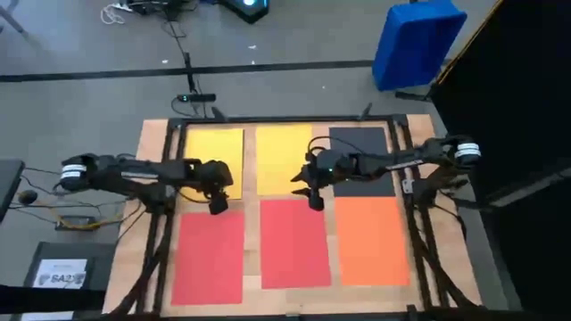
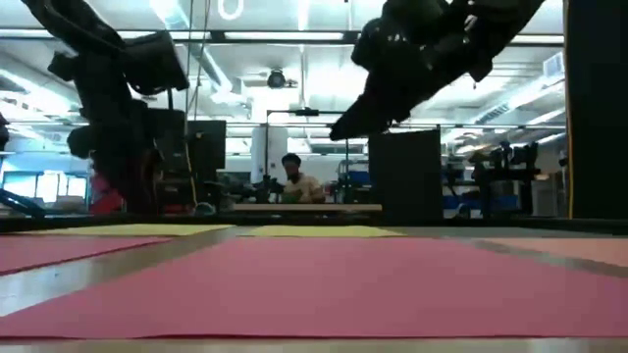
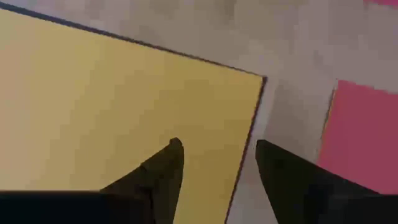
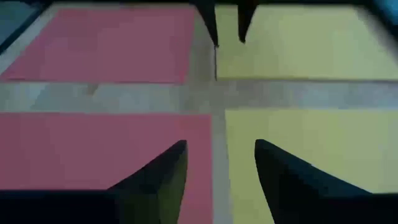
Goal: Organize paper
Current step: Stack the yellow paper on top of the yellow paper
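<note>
Red sheet (image 2: 324, 284) nearest, flat on table (image 1: 252, 223); paper (image 1: 294, 209) laid as a six-sheet grid. Left gripper (image 1: 217, 201) and right gripper (image 1: 314, 197) hovering, fingers spread, pinching nothing. Could skew neighbouring yellow sheet (image 3: 112, 106) by dragging an edge.

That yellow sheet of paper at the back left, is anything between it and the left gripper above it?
Nothing visible. The left gripper hangs open over the near right corner of the flat yellow paper sheet, and its wrist view shows only bare sheet and wooden table between the fingers.
</note>
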